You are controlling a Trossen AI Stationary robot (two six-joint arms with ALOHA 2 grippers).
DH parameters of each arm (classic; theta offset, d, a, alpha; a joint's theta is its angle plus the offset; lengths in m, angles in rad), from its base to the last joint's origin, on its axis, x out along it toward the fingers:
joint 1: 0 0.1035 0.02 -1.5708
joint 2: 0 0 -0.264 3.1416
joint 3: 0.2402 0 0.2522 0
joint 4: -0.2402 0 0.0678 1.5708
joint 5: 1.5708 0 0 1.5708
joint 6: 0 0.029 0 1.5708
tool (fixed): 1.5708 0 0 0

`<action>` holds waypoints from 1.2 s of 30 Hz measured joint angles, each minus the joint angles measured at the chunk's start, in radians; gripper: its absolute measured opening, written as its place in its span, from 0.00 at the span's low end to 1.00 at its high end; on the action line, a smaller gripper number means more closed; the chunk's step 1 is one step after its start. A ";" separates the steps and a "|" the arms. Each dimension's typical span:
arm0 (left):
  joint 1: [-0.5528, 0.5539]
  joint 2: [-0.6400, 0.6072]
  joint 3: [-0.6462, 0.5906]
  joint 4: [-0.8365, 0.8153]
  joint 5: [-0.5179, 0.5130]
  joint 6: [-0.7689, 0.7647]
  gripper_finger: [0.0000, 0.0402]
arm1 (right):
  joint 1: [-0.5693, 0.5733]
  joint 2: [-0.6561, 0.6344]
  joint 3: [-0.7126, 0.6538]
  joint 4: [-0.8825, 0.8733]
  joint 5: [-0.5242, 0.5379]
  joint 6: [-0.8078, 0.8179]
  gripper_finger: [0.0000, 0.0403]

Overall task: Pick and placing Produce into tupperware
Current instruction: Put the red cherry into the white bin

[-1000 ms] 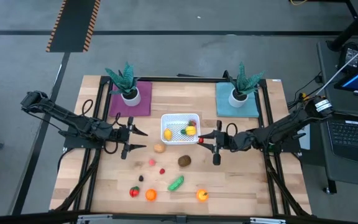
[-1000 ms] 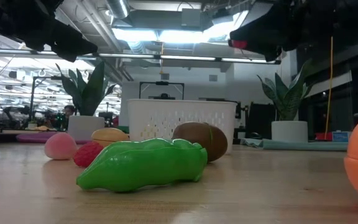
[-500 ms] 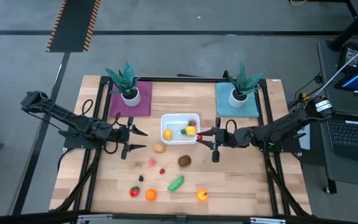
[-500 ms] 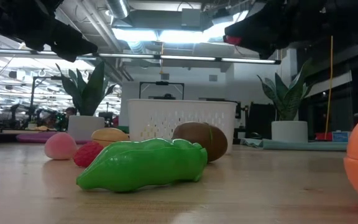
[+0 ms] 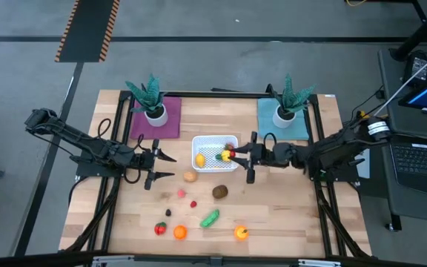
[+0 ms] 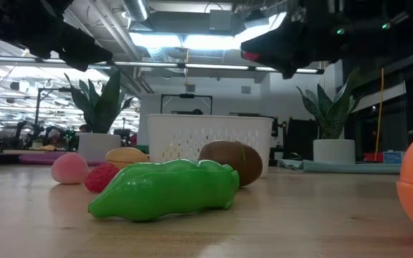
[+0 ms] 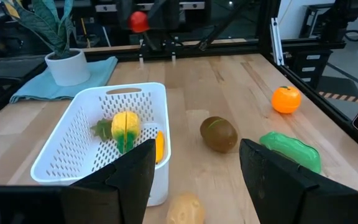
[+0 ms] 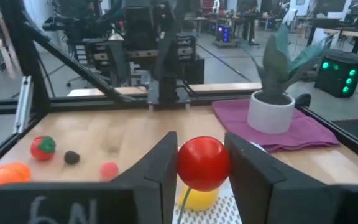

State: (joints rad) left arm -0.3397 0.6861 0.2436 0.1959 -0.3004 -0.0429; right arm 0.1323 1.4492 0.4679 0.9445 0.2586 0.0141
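The white tupperware (image 5: 213,138) stands mid-table with yellow pieces (image 7: 124,126) inside. My right gripper (image 5: 236,156) hovers over its right rim, shut on a red round piece (image 8: 204,163). Loose produce lies on the wood nearer the front edge: a tan potato (image 5: 190,176), a brown kiwi (image 5: 219,191), a green piece (image 5: 210,218), two oranges (image 5: 179,232) (image 5: 240,233) and small red and pink pieces. My left gripper (image 5: 167,166) waits open to the left of the tupperware, touching nothing. My right gripper pinches the red round piece (image 8: 204,163) between its two fingers (image 8: 160,177), one on each side of it. The fingers come in level from the table's right. The piece is lifted clear, above the tupperware's right rim (image 5: 237,152).
Two potted plants (image 5: 150,100) (image 5: 288,100) stand on a purple mat (image 5: 165,126) and a teal mat (image 5: 291,126) behind the tupperware. Black frame rails (image 5: 321,148) run along the table's sides. Bare wood lies right of the kiwi.
My right gripper has moved toward the table's left, carrying the red piece from beside the tupperware's right side to above its right rim. It stays shut on the piece.
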 joint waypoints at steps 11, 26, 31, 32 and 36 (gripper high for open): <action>0.000 0.000 0.000 0.000 0.000 0.001 0.56 | -0.090 0.184 0.129 0.047 -0.124 -0.037 0.29; 0.000 0.000 0.000 -0.001 0.000 0.002 0.56 | -0.137 0.272 0.219 0.003 -0.156 -0.011 0.29; 0.000 0.000 0.000 -0.001 0.000 0.003 0.56 | -0.137 0.272 0.227 -0.048 -0.157 0.018 0.29; 0.000 0.000 0.000 -0.001 0.000 0.003 0.56 | -0.137 0.272 0.238 -0.076 -0.157 0.023 0.29; 0.000 0.000 0.000 -0.001 0.000 0.003 0.56 | -0.141 0.272 0.315 -0.277 -0.157 0.034 0.29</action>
State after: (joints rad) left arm -0.3397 0.6861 0.2436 0.1947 -0.3004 -0.0402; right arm -0.0089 1.7214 0.7825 0.6680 0.1011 0.0483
